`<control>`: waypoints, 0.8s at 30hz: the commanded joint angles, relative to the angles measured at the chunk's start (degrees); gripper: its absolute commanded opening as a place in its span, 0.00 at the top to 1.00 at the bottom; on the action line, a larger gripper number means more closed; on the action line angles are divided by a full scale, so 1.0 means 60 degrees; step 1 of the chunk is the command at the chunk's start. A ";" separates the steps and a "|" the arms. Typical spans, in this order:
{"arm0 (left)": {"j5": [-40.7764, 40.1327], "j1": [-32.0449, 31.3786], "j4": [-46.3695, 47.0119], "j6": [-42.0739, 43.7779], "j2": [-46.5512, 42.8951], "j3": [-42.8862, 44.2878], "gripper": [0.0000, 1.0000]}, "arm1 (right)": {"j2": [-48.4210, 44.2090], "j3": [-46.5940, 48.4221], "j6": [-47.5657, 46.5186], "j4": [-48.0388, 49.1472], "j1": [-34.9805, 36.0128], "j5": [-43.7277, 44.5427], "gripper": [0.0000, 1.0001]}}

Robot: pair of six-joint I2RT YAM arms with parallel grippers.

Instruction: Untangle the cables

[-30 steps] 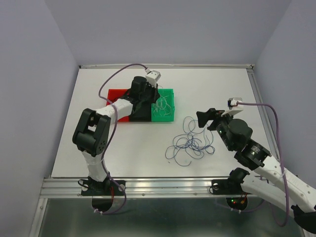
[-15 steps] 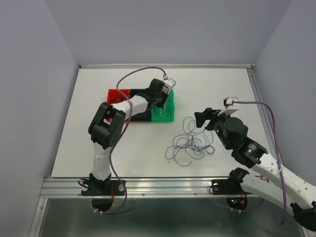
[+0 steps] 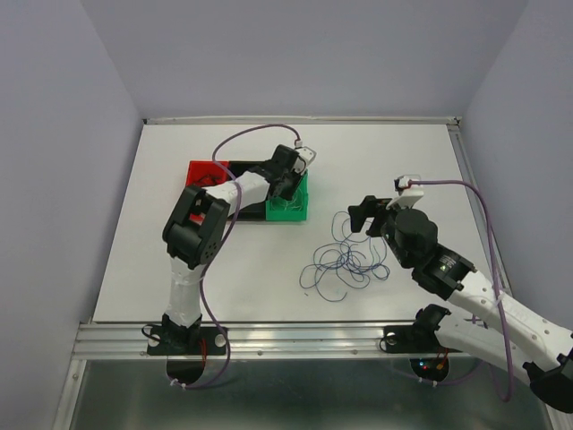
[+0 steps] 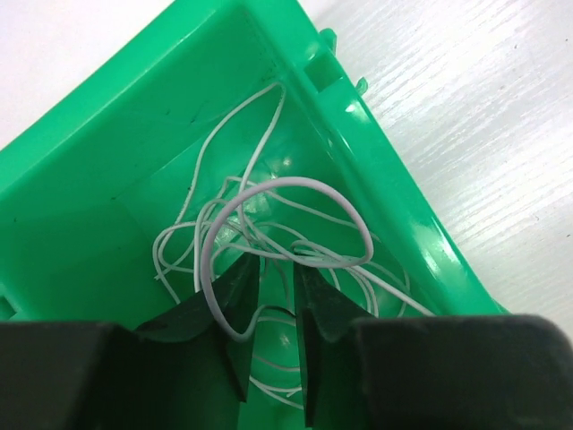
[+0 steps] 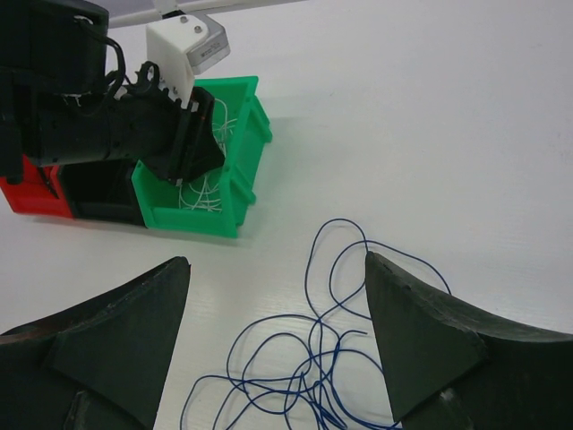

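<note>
The right arm is the one closer to the mess. The blue cables (image 3: 345, 258) are lying in a loose heap on the white table (image 3: 179, 269). The right gripper (image 3: 365, 213) is hanging right by the far end of that heap. Its jaws are wide apart, with nothing in them. In the right wrist view, the top loop of blue wire is sitting between the two open fingers and a little ahead of them. The rest of the heap is trailing back toward the near edge of the table. I think that top loop is the easy bit to grab.

The left gripper (image 4: 276, 300) is poking down into the green bin (image 3: 286, 212). The white cables (image 4: 269, 246) are curled up in the bottom of that bin. Its jaws are almost together, with only a thin gap. One white loop is running right by the tips, but I cannot tell if it is pinched or just lying there.

A second ago the left gripper was higher up over the green bin, and now it is reaching down into it. The row of bins is sitting a little more to the left now. The right gripper has crept a bit closer to the blue heap.
</note>
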 commanded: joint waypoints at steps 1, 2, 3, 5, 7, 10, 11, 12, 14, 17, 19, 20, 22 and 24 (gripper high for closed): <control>-0.0189 0.0079 -0.0061 0.0131 -0.1306 -0.0013 0.59 | -0.0087 0.0420 0.0032 0.0215 -0.0026 0.0034 0.16; -0.0248 0.0079 -0.0075 0.0145 -0.1410 -0.0042 0.57 | -0.0043 0.0435 0.0032 0.0215 -0.0026 0.0049 0.16; -0.0321 0.0064 -0.0090 0.0131 -0.1512 -0.0086 0.56 | -0.0014 0.0435 0.0032 0.0200 -0.0026 0.0078 0.16; -0.0394 0.0079 -0.0061 0.0204 -0.1849 -0.0276 0.45 | 0.0147 0.0479 0.0018 0.0200 -0.0011 0.0107 0.16; -0.0468 0.0079 -0.0061 0.0234 -0.2069 -0.0394 0.44 | 0.0279 0.0537 0.0018 0.0171 -0.0026 0.0107 0.16; -0.0497 0.0079 0.0012 0.0263 -0.2538 -0.0628 0.38 | 0.0601 0.0654 0.0018 0.0113 -0.0011 0.0151 0.18; -0.0497 0.0079 0.0012 0.0263 -0.2771 -0.0730 0.37 | 0.0805 0.0684 0.0018 0.0069 -0.0026 0.0137 0.19; -0.0497 0.0079 0.0041 0.0263 -0.2875 -0.0804 0.37 | 0.0937 0.0728 0.0032 0.0011 -0.0026 0.0166 0.19; -0.0381 0.0079 0.0231 0.0277 -0.3299 -0.1125 0.37 | 0.1491 0.0932 0.0149 -0.0384 -0.0026 0.0341 0.19; 0.0582 0.0050 0.0480 0.0365 -0.3812 -0.1477 0.37 | 0.2167 0.1357 0.0383 -0.1262 -0.0113 0.0503 0.19; 0.1113 -0.0038 0.0584 0.0482 -0.4120 -0.1756 0.35 | 0.2870 0.1635 0.0574 -0.1848 -0.0172 0.0415 0.22; 0.1216 -0.0067 0.0743 0.0541 -0.4222 -0.1988 0.34 | 0.3119 0.1738 0.0836 -0.2068 -0.0230 0.0473 0.23; 0.1333 -0.0126 0.1151 0.0599 -0.4543 -0.2369 0.33 | 0.3878 0.2146 0.1333 -0.3132 -0.0565 0.1113 0.21; 0.1363 -0.0155 0.1374 0.0614 -0.4750 -0.2576 0.33 | 0.4204 0.2178 0.1774 -0.3636 -0.0961 0.1338 0.20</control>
